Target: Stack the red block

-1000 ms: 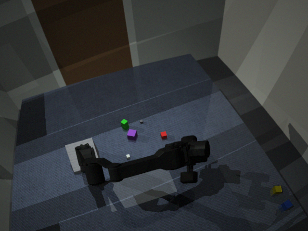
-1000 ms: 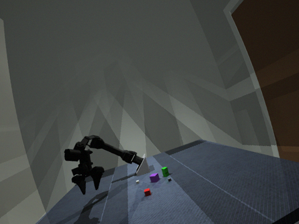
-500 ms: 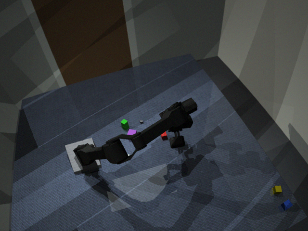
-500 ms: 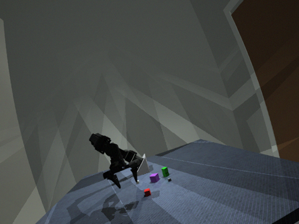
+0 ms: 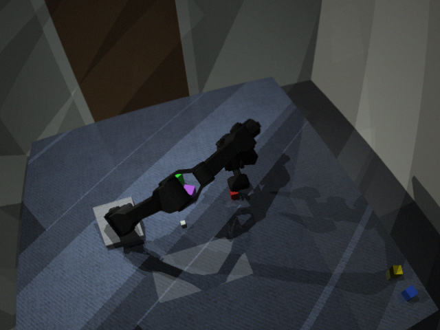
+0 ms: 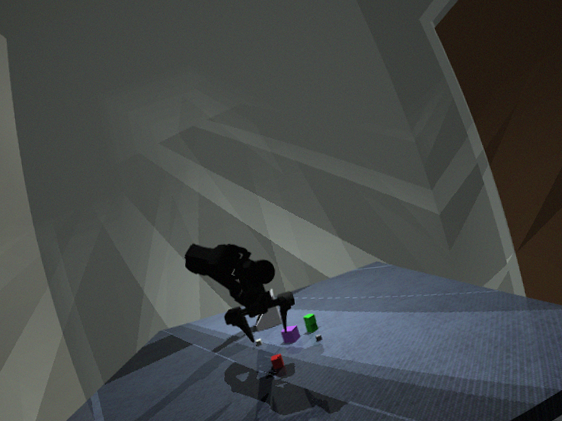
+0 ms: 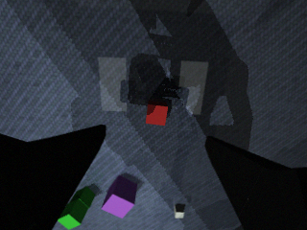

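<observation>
The red block (image 5: 233,194) (image 6: 277,362) (image 7: 156,115) lies on the table, partly under the arm in the top view. My gripper (image 6: 269,335) (image 7: 156,135) is open and empty, pointing down and above table height. In the wrist view the red block shows between the fingers' lines, slightly beyond the tips. The green tower (image 5: 179,178) (image 6: 310,322) (image 7: 77,211) stands upright, two green blocks high. It is partly hidden by the arm in the top view, and lies beside the left finger in the wrist view.
A purple block (image 5: 190,190) (image 6: 290,334) (image 7: 120,203) stands close beside the tower. A small white cube (image 5: 183,223) (image 6: 258,342) (image 7: 179,214) and a small dark cube (image 6: 319,337) lie nearby. A yellow block (image 5: 394,271) and a blue block (image 5: 410,293) lie near the far right corner.
</observation>
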Available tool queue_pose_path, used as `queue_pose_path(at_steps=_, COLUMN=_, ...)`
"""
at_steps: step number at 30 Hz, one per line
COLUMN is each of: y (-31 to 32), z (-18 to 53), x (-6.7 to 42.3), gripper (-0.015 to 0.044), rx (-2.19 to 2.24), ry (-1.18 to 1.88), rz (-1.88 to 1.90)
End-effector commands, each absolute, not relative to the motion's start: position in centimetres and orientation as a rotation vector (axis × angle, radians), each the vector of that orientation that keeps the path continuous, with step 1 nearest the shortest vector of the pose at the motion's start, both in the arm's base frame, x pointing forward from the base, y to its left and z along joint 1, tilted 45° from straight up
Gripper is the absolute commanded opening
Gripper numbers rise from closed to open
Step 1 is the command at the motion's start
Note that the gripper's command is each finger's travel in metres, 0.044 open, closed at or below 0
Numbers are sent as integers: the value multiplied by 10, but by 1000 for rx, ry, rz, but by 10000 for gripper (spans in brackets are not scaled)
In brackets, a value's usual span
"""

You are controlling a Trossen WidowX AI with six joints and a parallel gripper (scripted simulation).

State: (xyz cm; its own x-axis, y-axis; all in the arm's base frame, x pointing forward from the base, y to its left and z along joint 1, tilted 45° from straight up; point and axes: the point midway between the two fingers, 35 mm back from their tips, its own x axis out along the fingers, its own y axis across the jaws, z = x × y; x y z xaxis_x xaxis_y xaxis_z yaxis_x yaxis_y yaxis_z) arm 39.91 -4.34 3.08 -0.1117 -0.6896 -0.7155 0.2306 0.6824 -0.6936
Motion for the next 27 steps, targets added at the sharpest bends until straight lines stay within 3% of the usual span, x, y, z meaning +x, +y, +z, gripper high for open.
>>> queue_pose_path(at_steps=1, y=-51, z=22, x=398, gripper=440, rx=-402, ry=1493, rz=-827)
queue_pose_path(at_steps=27, y=-90, z=-14, x=392, gripper=440, rx=-404, ry=1493, rz=-829)
